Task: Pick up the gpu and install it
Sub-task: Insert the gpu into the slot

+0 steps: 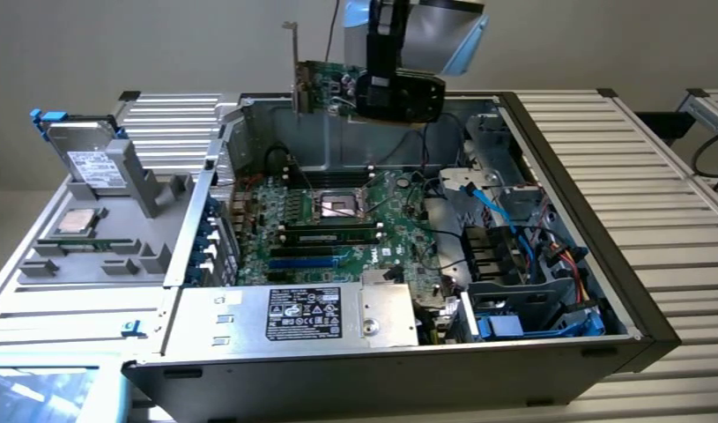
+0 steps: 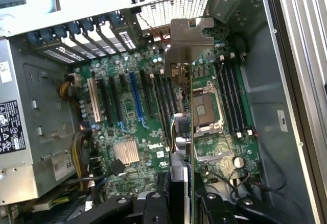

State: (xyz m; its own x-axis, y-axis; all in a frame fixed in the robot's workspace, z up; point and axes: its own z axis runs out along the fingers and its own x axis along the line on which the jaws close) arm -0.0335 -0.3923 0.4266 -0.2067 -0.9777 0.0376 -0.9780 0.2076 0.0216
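The gpu [image 1: 329, 88] hangs in the air, clear of everything below it, at about 12 o'clock in the exterior view. It stands on edge, with its green board facing the camera. Its silver bracket [image 1: 292, 70] sticks up at the card's 9 o'clock end and its black cooler shroud [image 1: 408, 99] sits at the 3 o'clock end. The gripper [image 1: 388, 81] comes down from 12 o'clock and is clamped on the gpu, its dark fingers pinching the card at the shroud end.

In the wrist view the gpu [image 2: 183, 132] is seen edge-on as a thin strip running out from the gripper [image 2: 181, 203] to the bracket [image 2: 190, 43]. One dark finger [image 2: 153, 206] shows on each side of the card.

At 6 o'clock from the card in the exterior view lies the open computer case [image 1: 570, 291]. Its green motherboard [image 1: 388, 238] lies flat on the case floor, with the CPU socket [image 1: 338, 205] near its middle. A dark memory stick [image 1: 329, 235] sits in a slot just at 6 o'clock of the socket. The power supply [image 1: 299, 313], with its printed label, fills the case's 6 o'clock edge, and blue cables [image 1: 499, 220] run at 3 o'clock.

At 9 o'clock of the case is a gray fixture [image 1: 100, 256] holding a silver hard drive [image 1: 86, 159], which stands upright.
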